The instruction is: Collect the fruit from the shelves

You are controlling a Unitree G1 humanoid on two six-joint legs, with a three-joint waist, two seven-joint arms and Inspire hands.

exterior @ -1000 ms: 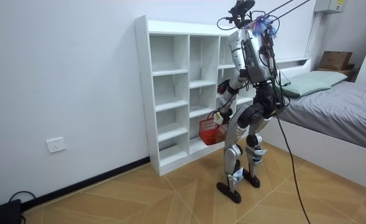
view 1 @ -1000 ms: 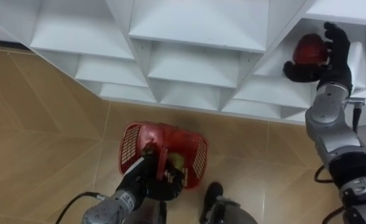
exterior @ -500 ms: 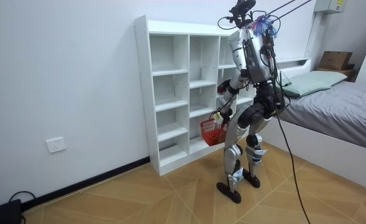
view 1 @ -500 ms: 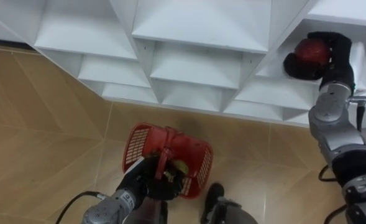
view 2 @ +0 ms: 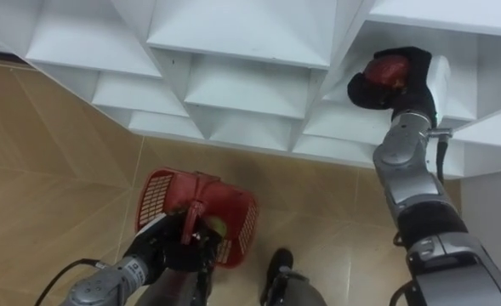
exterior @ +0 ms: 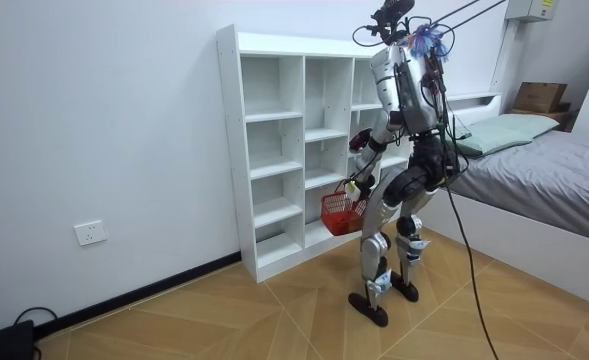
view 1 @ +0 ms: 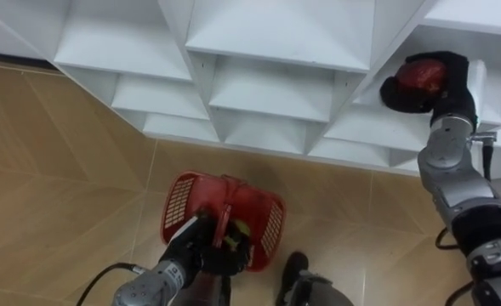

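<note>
Right robot hand (view 1: 451, 83) is in the upper right of the frame, reaching into a closet (view 1: 276, 51) compartment with its fingers curled round a red fruit (view 1: 419, 75) (apple, we think; the far side is hidden by the fingers). The fruit sits in that grasp, at the compartment's front edge.

Left robot hand (view 1: 201, 246) is at the lower middle of the frame, clenched on the handle of the red basket (view 1: 179, 200), which hangs above the floor (view 1: 54, 170).

We judge the red fruit to be firm, round, smooth and light. It could slip, and it would bruise if dropped. It is best held round its widest part, thumb opposite the fingers. The basket looks like stiff, light plastic and probably swings on its handle.

Our count:
- one red fruit in hand
- one yellowish-green fruit (view 1: 241, 228) in the basket
- one basket
</note>
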